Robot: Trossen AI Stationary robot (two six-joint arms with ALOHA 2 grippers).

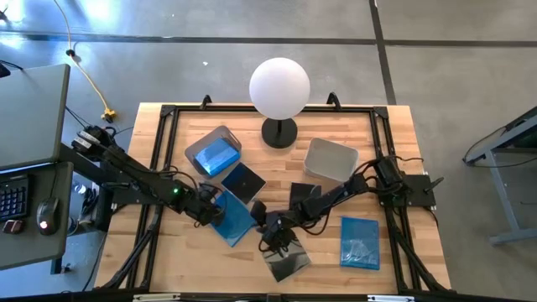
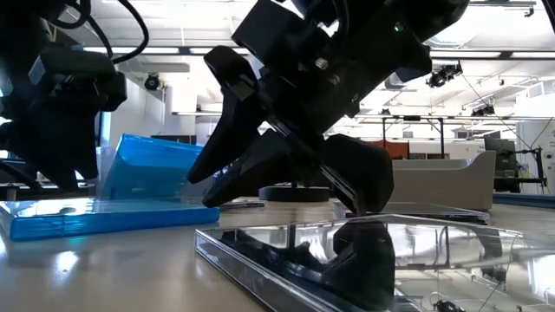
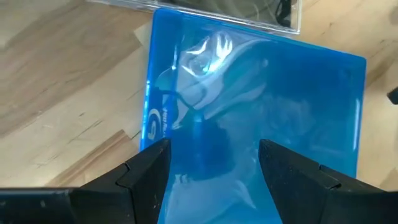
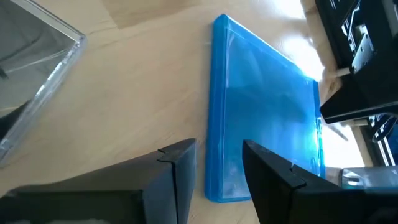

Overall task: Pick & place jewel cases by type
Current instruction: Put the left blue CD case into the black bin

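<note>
My left gripper [image 1: 216, 210] [image 3: 214, 168] is open and points down over a translucent blue jewel case [image 1: 237, 223] [image 3: 261, 93] lying flat on the table. My right gripper [image 1: 273, 236] [image 2: 295, 182] [image 4: 217, 165] is open between that blue case [image 4: 267, 106] and a glossy dark case [image 1: 287, 258] [image 2: 416, 251] lying flat near the table's near edge. Two black cases [image 1: 244, 181] [image 1: 304, 195] lie mid-table. Another blue case [image 1: 361, 243] lies to the right. A third blue one [image 1: 216, 157] sits tilted in the left bin. My left gripper's fingers [image 3: 149, 171] stand over the blue case's top face near one edge [image 3: 186, 155], pointing down; I cannot tell whether they touch it. My right gripper's fingertips stand by the same blue case's near right edge; whether they touch cannot be told.
A lamp with a white globe [image 1: 279, 88] and a black base [image 1: 279, 132] stands at the far middle. Two grey bins sit beside it: the left one [image 1: 195, 149] and the right one [image 1: 331, 159]. Bare wood shows at the near left corner [image 1: 159, 260].
</note>
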